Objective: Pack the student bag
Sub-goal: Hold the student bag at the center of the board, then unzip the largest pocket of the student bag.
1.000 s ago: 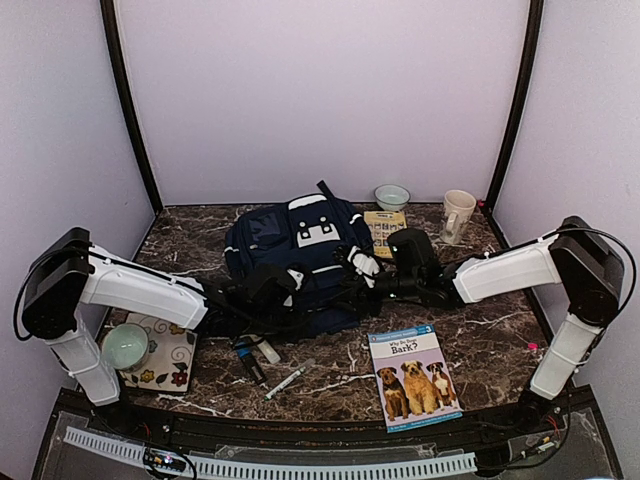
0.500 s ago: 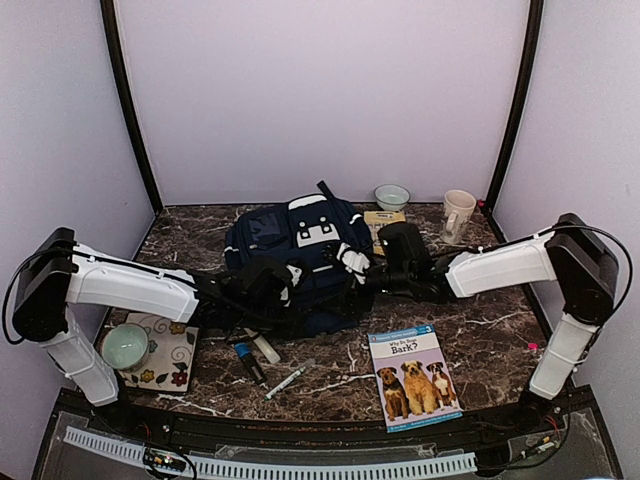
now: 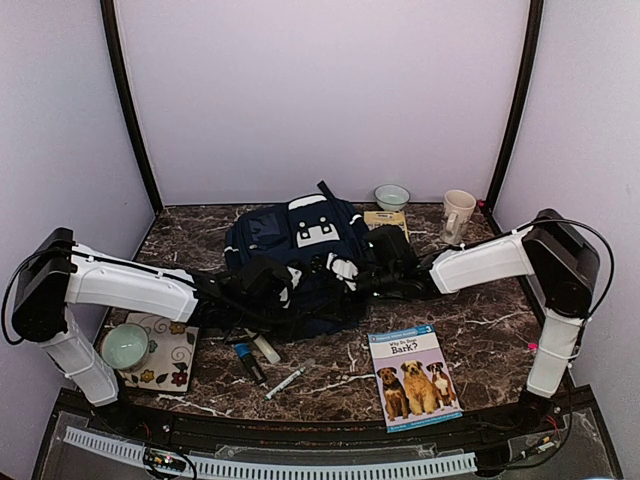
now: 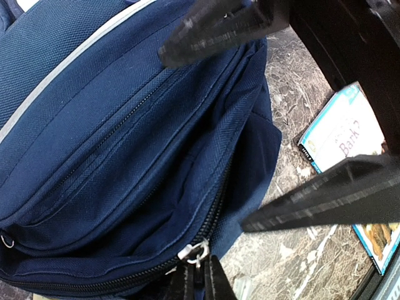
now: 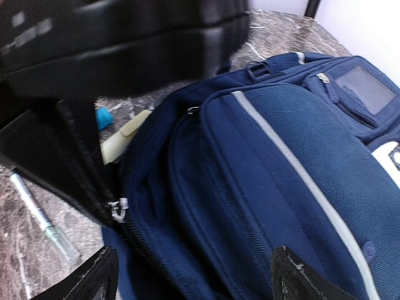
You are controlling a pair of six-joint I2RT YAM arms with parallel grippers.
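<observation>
The large navy blue fabric backpack with white stripes [image 3: 300, 262] lies on the dark marbled tabletop [image 3: 492, 330]. At the backpack's near edge, the left gripper [image 4: 199, 278] is pinched tight on its small silver zipper pull [image 4: 195, 252]. The right gripper [image 5: 194, 262] hovers over the backpack's right side, its fingers spread wide and holding nothing.

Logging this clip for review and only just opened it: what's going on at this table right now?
Two robot arms are working on a large navy blue fabric backpack with white stripes lying on the marble-patterned table. The left claw is shut on the silver zipper pull at the bag's near side. The right claw hangs open over the bag's top panel, holding nothing. A dog picture book and a white marker pen lie outside the bag.
</observation>
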